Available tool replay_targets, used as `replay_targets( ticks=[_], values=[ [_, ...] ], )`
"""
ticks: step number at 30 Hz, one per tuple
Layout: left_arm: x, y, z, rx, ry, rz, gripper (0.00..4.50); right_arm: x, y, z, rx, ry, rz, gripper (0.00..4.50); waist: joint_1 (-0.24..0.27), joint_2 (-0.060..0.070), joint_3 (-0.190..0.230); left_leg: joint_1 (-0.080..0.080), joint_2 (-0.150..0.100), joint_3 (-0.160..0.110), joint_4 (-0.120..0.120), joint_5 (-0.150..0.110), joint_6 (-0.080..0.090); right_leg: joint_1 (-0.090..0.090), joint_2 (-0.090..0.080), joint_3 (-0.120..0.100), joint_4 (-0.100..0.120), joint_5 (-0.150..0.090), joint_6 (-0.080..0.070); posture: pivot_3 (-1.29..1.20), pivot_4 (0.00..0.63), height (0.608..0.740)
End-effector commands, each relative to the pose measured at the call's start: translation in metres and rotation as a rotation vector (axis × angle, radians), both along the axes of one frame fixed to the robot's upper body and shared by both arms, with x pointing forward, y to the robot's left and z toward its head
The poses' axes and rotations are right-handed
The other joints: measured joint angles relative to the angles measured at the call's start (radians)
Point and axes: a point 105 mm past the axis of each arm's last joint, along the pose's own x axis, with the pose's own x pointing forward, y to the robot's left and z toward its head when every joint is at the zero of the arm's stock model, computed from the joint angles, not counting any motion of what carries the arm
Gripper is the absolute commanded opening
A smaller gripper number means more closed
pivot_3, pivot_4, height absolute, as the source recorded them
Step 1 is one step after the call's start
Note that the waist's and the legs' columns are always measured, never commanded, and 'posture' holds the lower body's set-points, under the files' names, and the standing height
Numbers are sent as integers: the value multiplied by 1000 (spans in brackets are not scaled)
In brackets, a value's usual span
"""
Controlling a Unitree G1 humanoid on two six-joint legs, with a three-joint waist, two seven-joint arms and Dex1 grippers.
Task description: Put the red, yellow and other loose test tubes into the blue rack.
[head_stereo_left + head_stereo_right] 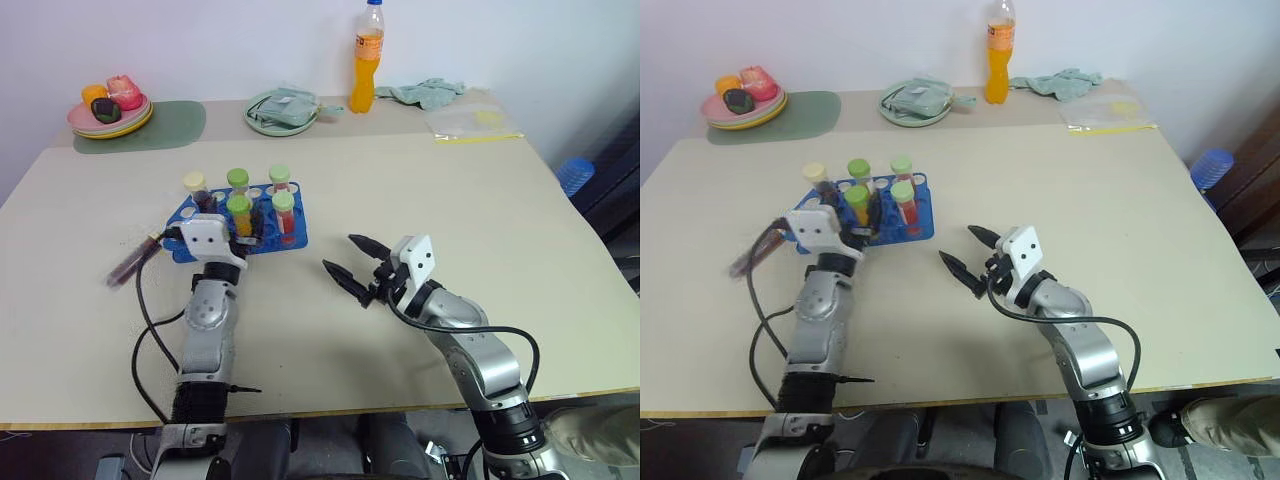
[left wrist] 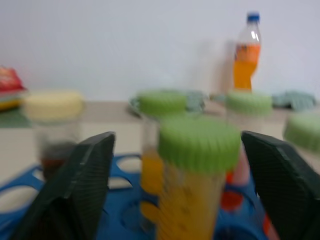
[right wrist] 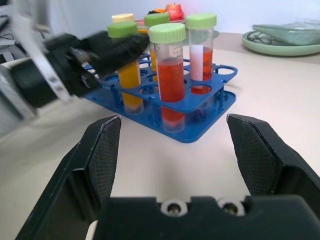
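Tubes stand upright in blue rack [image 1: 265,232] on bench [image 1: 450,200], far left of centre: five capped, incl. yellow-orange tube [image 1: 239,214] at near edge. L tool [image 1: 222,236] sits at rack's near side; R tool [image 1: 350,262] hovers over bare bench, fingers spread. L wrist view: fingers [image 2: 75,190] spread either side of yellow-orange tube, not touching. R wrist view: red tube [image 3: 170,75] nearest, R tool wide apart
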Motion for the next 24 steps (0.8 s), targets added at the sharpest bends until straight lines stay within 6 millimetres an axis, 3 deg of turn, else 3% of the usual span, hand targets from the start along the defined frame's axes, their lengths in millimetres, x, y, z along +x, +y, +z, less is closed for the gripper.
replay_targets(
  ticks=[1,3,5,7,13,20,24],
  values=[
    [-16,21,35,3,-104,32,4111,-4,1,15,3,-80,24,3728,-2,0,0,0,0,0,0,0,0,0,0,0,0,0,0,0,150,740],
    [-22,33,49,10,-124,53,4111,-5,1,17,-6,-95,32,3728,-7,0,0,0,0,0,0,0,0,0,0,0,0,0,0,0,150,740],
    [-30,79,73,19,-96,124,4317,-6,2,19,-40,-124,65,3728,-15,0,0,0,0,0,0,0,0,0,0,0,0,0,0,0,150,740],
    [-32,107,81,33,1,148,4317,-6,3,19,-55,-139,88,3728,-24,0,0,0,1,-1,-1,0,0,-1,2,0,1,0,0,0,150,740],
    [-31,163,37,234,608,160,4317,-11,13,15,-104,-166,183,3728,-21,1,0,1,1,-2,-1,0,0,-1,2,1,2,-1,-1,0,150,740],
    [-24,187,4,354,1005,48,4317,-29,23,27,-170,-198,426,3728,-17,0,1,0,1,-1,-2,0,0,-1,2,-1,1,-1,-1,0,150,740],
    [-10,182,-10,356,1142,-52,4317,-30,28,27,-159,-188,440,3728,-18,0,1,0,1,-1,-2,0,-1,-2,2,-1,1,-1,-1,0,150,740]
  ],
)
